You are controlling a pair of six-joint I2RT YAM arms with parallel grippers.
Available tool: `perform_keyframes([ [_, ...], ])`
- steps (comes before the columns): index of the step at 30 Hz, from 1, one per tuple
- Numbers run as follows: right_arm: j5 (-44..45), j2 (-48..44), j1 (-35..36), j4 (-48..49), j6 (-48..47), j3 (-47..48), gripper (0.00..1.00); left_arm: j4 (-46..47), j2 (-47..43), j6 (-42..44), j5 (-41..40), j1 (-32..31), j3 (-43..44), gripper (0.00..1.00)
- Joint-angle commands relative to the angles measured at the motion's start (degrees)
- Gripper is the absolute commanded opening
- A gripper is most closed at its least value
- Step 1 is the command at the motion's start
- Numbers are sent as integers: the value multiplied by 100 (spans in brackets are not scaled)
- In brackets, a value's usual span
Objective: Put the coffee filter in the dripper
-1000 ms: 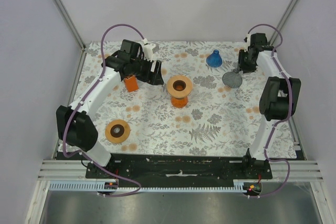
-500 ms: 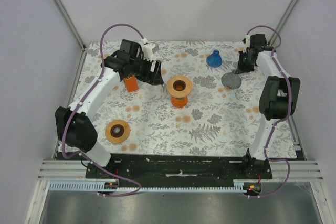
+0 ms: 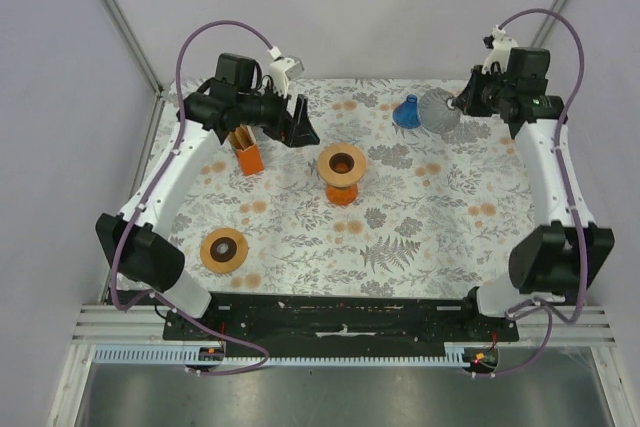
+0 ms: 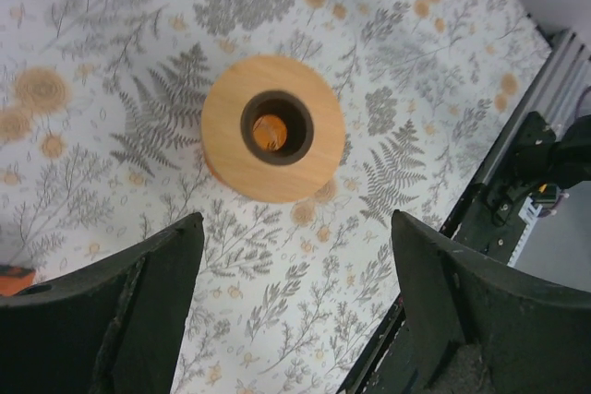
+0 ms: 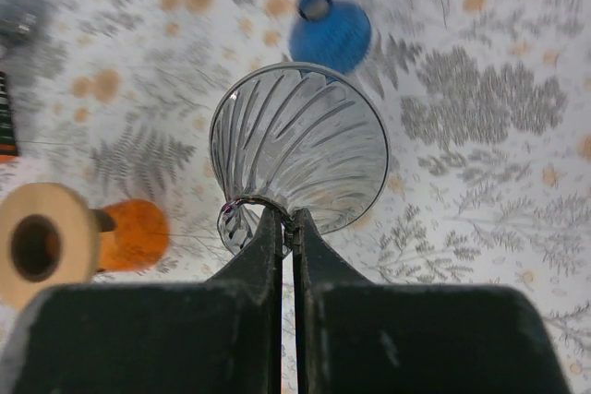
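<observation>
Held in the air over the back right of the mat, the one grey ribbed coffee filter is pinched at its edge by the right gripper, jaws closed on it, arm stretched toward the back corner. One blue dripper stands just beside it. The left gripper gapes wide above one of two wood-topped stands, with one orange cup near.

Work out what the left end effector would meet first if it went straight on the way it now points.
Probably the wooden-topped orange stand, centred ahead of the open left end effector, though depth is unclear.
</observation>
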Motion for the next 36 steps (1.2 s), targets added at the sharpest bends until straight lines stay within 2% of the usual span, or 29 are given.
perform_keyframes([
  [1,-816,-1156,452,985,5,-238,0,-10,-67,-54,836,-30,733,89],
  [8,-1843,-1931,1665,1892,-171,-520,0,306,12,-862,1680,-56,1156,91],
  [14,-2346,-2037,2044,2200,-109,-423,0,991,-32,-1749,2400,-56,981,93],
  [22,-2943,-2081,2307,2656,57,-484,0,1695,-14,-2313,2585,-65,743,86],
  [23,-3005,-2090,2325,2736,92,-502,0,1782,-6,-2400,2647,-82,717,82],
  [24,-3031,-2072,2343,2797,119,-511,0,1879,-6,-2471,2717,-100,691,73],
  [28,-3032,-1932,2369,2859,163,-511,0,2240,-14,-2735,3042,-162,585,27],
  [30,-3032,-1870,2387,2851,163,-537,0,2301,-23,-2762,3131,-162,533,7],
  [31,-2997,-1861,2387,2842,120,-563,0,2302,-32,-2744,3140,-170,506,2],
  [34,-2769,-1835,2387,2772,-38,-704,0,2136,-93,-2517,3149,-162,436,2],
  [35,-2672,-1826,2378,2693,-91,-730,6,1978,-102,-2368,3088,-162,462,2],
  [36,-2550,-1817,2387,2553,-161,-731,18,1707,-102,-2096,2991,-162,506,2],
])
